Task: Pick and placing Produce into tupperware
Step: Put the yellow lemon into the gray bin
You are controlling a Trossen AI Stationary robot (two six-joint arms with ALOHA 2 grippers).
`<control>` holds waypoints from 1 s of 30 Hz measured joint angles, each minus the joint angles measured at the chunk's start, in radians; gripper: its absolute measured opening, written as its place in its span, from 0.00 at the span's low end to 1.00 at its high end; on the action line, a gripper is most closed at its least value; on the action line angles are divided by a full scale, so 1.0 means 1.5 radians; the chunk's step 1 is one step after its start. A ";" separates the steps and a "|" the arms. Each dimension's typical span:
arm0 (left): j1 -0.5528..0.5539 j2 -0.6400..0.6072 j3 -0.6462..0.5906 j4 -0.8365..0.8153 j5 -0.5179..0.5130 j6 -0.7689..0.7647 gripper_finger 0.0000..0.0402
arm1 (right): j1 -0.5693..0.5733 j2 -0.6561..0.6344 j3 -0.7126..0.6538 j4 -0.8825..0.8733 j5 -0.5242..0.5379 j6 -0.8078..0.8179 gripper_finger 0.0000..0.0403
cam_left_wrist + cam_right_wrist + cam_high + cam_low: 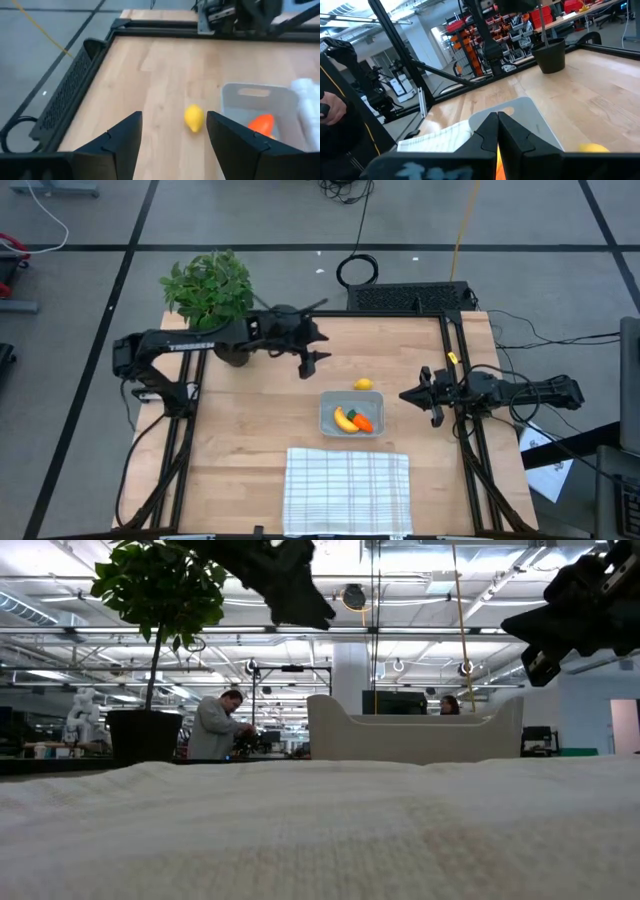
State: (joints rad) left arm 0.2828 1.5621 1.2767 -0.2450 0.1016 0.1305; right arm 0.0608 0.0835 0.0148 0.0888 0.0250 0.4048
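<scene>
while banana [343, 419] and carrot [361, 421] lie slantwise in the tupperware [328, 405], lemon [194, 118] sits outside; left hand [172, 142] released, right hand [497, 131] clenched, empty; only the low and right wrist views show people.

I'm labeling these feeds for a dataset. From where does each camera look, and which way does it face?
High: overhead, straight down; both arms, banana and carrot in the tub.
Low: table height, across the cloth into the room; arms overhead.
Left wrist: between the open left pincer, toward the lemon.
Right wrist: past the shut right pincer.
Both wrist views share the lemon and the tub.
</scene>
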 joint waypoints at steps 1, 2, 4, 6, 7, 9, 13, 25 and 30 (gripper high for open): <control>0.001 0.018 0.023 -0.018 0.000 0.006 0.57 | 0.000 0.000 0.000 -0.004 0.000 -0.001 0.00; 0.005 0.033 0.046 -0.047 -0.001 0.013 0.57 | 0.000 0.000 0.000 -0.009 0.000 -0.001 0.00; 0.014 0.068 0.096 -0.114 0.007 0.024 0.57 | 0.000 0.004 0.000 -0.020 0.000 0.000 0.00; 0.027 0.113 0.157 -0.151 0.039 0.030 0.57 | 0.000 0.008 0.000 -0.032 -0.001 0.008 0.00; 0.034 0.134 0.184 -0.176 0.060 0.031 0.57 | 0.000 0.011 0.000 -0.036 -0.002 0.016 0.00; 0.045 0.181 0.241 -0.201 0.091 0.034 0.57 | 0.000 0.019 0.000 -0.038 -0.010 0.022 0.00; 0.059 0.273 0.336 -0.263 0.107 0.063 0.57 | 0.000 0.032 0.000 -0.039 -0.020 0.022 0.00; 0.052 0.365 0.380 -0.328 0.111 0.142 0.57 | 0.000 0.062 0.000 -0.039 -0.019 0.004 0.00; 0.044 0.364 0.370 -0.344 0.108 0.157 0.57 | 0.000 0.067 0.000 -0.037 -0.018 -0.015 0.00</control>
State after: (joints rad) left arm 0.3485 2.1086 1.8320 -0.7612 0.2639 0.3658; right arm 0.0608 0.1833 0.0147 0.0334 -0.0017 0.3825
